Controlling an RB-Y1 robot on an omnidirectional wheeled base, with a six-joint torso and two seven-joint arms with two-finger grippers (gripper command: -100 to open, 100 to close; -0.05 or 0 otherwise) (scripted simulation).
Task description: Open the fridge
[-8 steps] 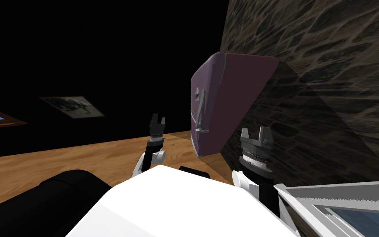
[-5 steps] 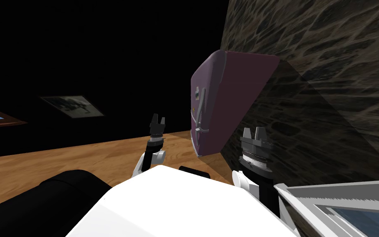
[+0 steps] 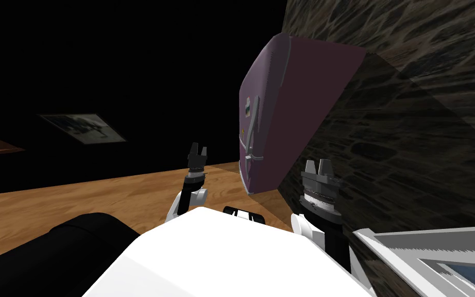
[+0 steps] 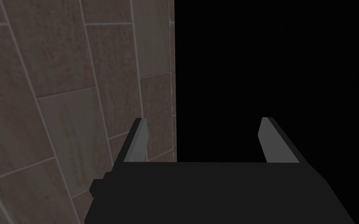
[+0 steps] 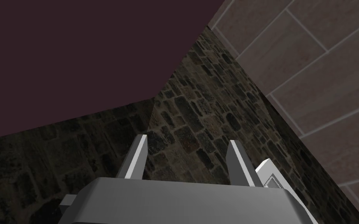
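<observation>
My head camera has shifted over the last 0.5 s, so the fridge (image 3: pixel 303 103) stands taller in the head view and the wall picture (image 3: pixel 82 128) sits further left; neither arm has moved. The fridge is a plum-purple box with rounded edges, standing on the wooden floor (image 3: pixel 102 196) with its side just beside the dark stone wall (image 3: pixel 411 129). Its front carries 2 grey handles, one above the other, under a small badge, and the door looks shut. The right gripper (image 3: pixel 325 166) points up beside the fridge's side, its 2 fingers apart with a narrower gap than the left's. The left gripper (image 3: pixel 197 150) is raised in front of the fridge, apart from the handles, fingers spread wide with nothing between them.
</observation>
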